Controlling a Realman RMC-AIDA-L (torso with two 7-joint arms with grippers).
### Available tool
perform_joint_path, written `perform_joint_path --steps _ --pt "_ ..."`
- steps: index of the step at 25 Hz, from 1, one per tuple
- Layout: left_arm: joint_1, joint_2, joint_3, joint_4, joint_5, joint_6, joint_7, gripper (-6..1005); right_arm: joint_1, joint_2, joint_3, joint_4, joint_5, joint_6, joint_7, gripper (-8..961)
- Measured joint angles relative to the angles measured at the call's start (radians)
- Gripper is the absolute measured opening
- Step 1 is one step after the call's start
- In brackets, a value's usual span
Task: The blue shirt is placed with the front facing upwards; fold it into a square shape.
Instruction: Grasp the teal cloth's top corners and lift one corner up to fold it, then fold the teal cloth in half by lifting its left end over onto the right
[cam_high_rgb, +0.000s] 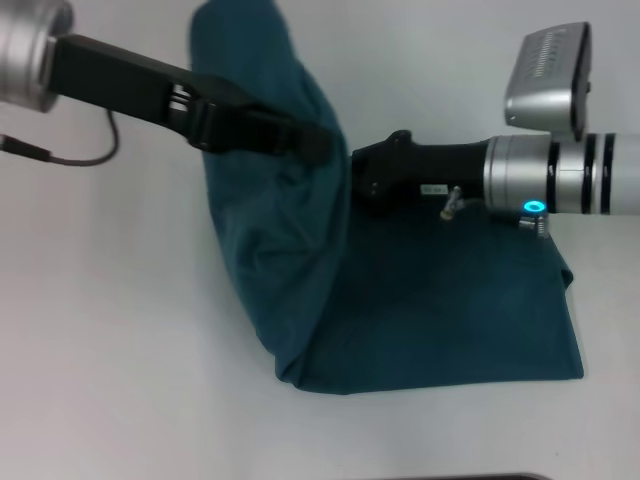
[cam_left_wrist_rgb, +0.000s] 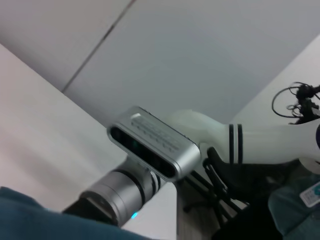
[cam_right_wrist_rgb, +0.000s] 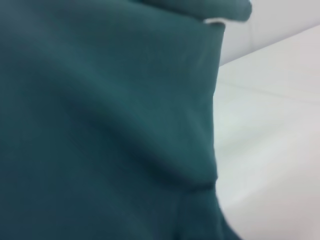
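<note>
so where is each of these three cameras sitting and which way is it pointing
Head view: sits on the robot's head, looking down at the white table and the blue shirt; the left gripper and right gripper both meet at a raised fold.
Left wrist view: sits on the left wrist, facing across to the right arm and its wrist camera, with the wall behind.
Right wrist view: sits on the right wrist, pressed close to the blue shirt; no arm shows.
Shared: shirt cloth and table appear in all three.
</note>
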Motion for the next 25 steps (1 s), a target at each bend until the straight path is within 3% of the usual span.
perform_joint_path --steps 4,15,25 --pt "-0.019 -0.030 0.018 0.002 0.000 -0.018 0.001 30 -0.024 -0.001 0.001 -0.032 0.026 -0.009 0.014 2" --pt "-0.037 -0.068 0.043 0.017 0.000 -0.089 0.001 31 -0.114 -0.005 0.008 -0.200 0.074 -0.106 0.105 2" --pt "-0.046 -0.134 0.064 0.038 -0.001 -0.177 0.007 31 -0.153 -0.007 0.002 -0.302 0.118 -0.145 0.145 2"
